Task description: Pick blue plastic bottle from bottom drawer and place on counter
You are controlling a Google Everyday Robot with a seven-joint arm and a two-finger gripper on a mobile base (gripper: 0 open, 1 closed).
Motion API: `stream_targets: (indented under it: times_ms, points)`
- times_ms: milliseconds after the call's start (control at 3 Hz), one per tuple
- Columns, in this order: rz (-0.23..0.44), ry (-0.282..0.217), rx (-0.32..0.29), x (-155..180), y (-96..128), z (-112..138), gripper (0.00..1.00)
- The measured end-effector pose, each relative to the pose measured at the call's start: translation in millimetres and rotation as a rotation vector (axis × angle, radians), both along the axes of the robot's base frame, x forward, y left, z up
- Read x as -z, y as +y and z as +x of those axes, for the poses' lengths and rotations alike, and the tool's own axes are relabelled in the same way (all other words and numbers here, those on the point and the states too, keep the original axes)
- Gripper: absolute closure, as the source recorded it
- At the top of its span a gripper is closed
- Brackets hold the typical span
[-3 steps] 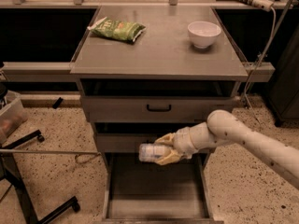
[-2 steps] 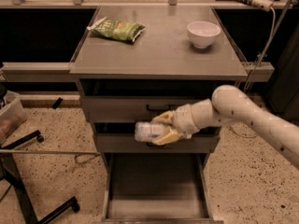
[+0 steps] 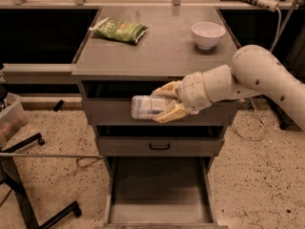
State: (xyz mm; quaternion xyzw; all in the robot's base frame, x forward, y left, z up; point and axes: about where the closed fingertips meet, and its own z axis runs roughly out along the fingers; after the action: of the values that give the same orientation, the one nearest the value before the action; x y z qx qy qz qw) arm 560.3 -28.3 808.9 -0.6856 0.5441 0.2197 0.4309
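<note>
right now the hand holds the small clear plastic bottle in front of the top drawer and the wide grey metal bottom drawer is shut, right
Not quite: the camera view shows the wide grey metal bottom drawer pulled open. The hand does hold the small clear plastic bottle in front of the top drawer.

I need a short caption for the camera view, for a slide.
The gripper holds the bottle in front of the top drawer, just below the counter; the bottom drawer stands open.

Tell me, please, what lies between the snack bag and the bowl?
Only bare counter, per the camera view, between snack bag and bowl. The gripper, below the counter's edge, holds the blue plastic bottle.
</note>
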Motion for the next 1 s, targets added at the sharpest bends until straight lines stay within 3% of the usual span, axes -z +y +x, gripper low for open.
stream_targets:
  times_ms: [333,667,1000]
  points:
    - [0.000,0.000,0.000,0,0,0,1.00]
    - [-0.003,-0.078,-0.027,-36,9,14,1.00]
    - [0.005,-0.229,-0.071,-113,32,43,1.00]
